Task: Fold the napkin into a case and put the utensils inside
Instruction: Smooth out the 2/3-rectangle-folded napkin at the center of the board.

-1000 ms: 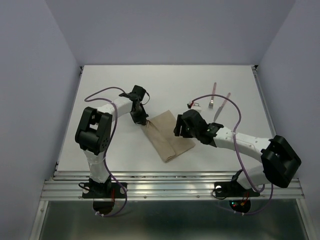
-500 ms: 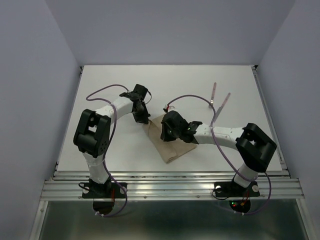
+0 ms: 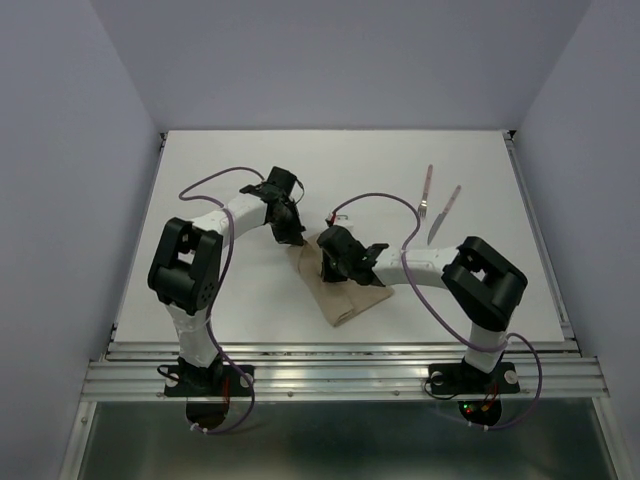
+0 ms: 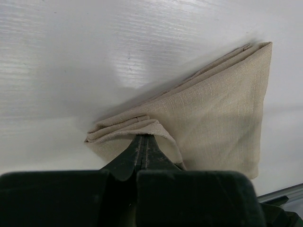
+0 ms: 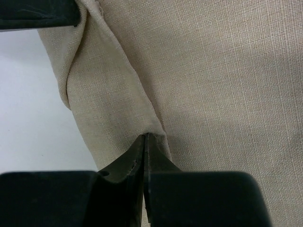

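The tan napkin point(image 3: 350, 293) lies folded into a layered rectangle at the table's middle. My left gripper point(image 3: 291, 236) is at its far-left corner, shut on the top layers' edge point(image 4: 144, 124). My right gripper point(image 3: 328, 265) is over the napkin's upper left part, shut on a pinched ridge of cloth point(image 5: 142, 104). In the left wrist view the napkin point(image 4: 222, 109) lifts into a peak at my fingertips. The cloth point(image 5: 218, 71) fills the right wrist view. The fork point(image 3: 427, 190) and the knife point(image 3: 446, 210), both pink-handled, lie side by side to the far right, apart from the napkin.
The right arm's purple cable point(image 3: 385, 200) arcs above the table between napkin and utensils. The left arm's cable point(image 3: 210, 182) loops at the left. The dark body of my left gripper point(image 5: 38, 14) shows in the top left corner of the right wrist view.
My right arm has swung left from the napkin's right edge to its upper left part, and its gripper has shut on a fold of cloth. The left gripper kept its hold.
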Robot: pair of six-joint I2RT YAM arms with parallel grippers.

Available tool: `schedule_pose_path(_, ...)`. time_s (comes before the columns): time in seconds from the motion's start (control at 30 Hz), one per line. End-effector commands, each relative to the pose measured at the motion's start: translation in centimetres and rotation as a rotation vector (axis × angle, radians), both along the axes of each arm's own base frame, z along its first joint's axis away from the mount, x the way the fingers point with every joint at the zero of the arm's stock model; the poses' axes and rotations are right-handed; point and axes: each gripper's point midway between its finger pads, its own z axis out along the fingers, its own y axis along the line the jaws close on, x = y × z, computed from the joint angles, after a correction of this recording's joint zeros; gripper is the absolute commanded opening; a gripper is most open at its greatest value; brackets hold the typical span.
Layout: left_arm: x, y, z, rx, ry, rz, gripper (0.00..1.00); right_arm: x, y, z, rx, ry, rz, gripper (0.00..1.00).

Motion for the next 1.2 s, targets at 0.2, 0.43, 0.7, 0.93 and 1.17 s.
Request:
schedule_pose_path(0.2,-0.2,-2.0,-2.2,-0.064,0.034,-0.078,0.00,0.6,-0.8,-0.4,0.068,-0.022,-0.113,0.03)
schedule_pose_path(0.43,-0.3,-2.0,-3.4,-0.046,0.060,-0.077,0.00,0.4,-1.5,-1.0,0.061,-0.019,-0.141,0.03)
schedule_pose_path(0.7,1.1,-0.8,5.6,-0.029,-0.158,-0.033,0.00,0.4,-1.7,1.4,0.107,-0.050,-0.155,0.03)
schedule_pose_path(0.93,-1.1,-0.4,4.4,-0.037,-0.105,-0.057,0.00,0.4,-1.3,0.9,0.105,-0.037,-0.146,0.03)
schedule_pose_path(1.17,-3.4,0.3,0.2,-0.010,-0.009,-0.093,0.00,0.4,-1.1,0.8,0.105,-0.032,-0.139,0.03)
